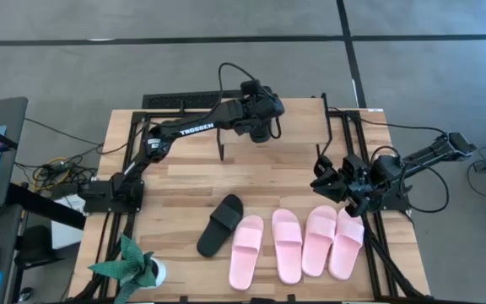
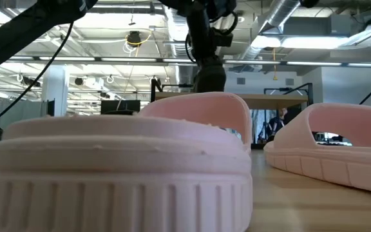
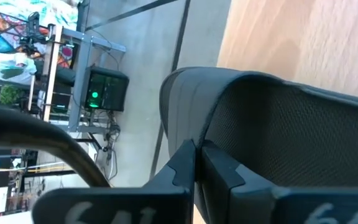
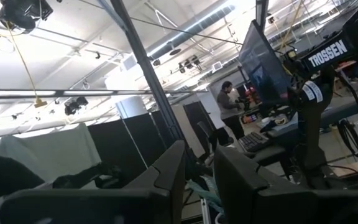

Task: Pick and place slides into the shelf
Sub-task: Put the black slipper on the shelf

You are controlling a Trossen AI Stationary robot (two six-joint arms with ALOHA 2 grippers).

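My left gripper (image 1: 261, 127) is at the table's far edge, over the shelf (image 1: 302, 127), shut on one black slide (image 3: 291, 137). In the low view the left arm (image 2: 208, 38) comes down above the shelf's plank (image 2: 282, 98). The other black slide (image 1: 220, 224) lies flat near the table's middle. Several pink slides (image 1: 245, 241) (image 1: 287, 245) (image 1: 319, 241) (image 1: 347, 245) lie in a row along the near edge. My right gripper (image 1: 327, 179) waits at the table's right side, tilted upward, with its fingers narrowly open (image 4: 199, 171). My left gripper pinches an edge of the black slide (image 3: 188, 134) between its two fingers, where the smooth outer side meets the textured inner face. Which part of the slide this is, I cannot tell. The slide is lifted clear of the table.
A small potted plant (image 1: 133, 268) stands at the near left corner. Black frame rails (image 1: 344, 139) run along the table's right side by the right arm. Bare wood (image 1: 184, 173) lies between the shelf and the row of slides. A person (image 4: 227, 106) stands far off in the room.
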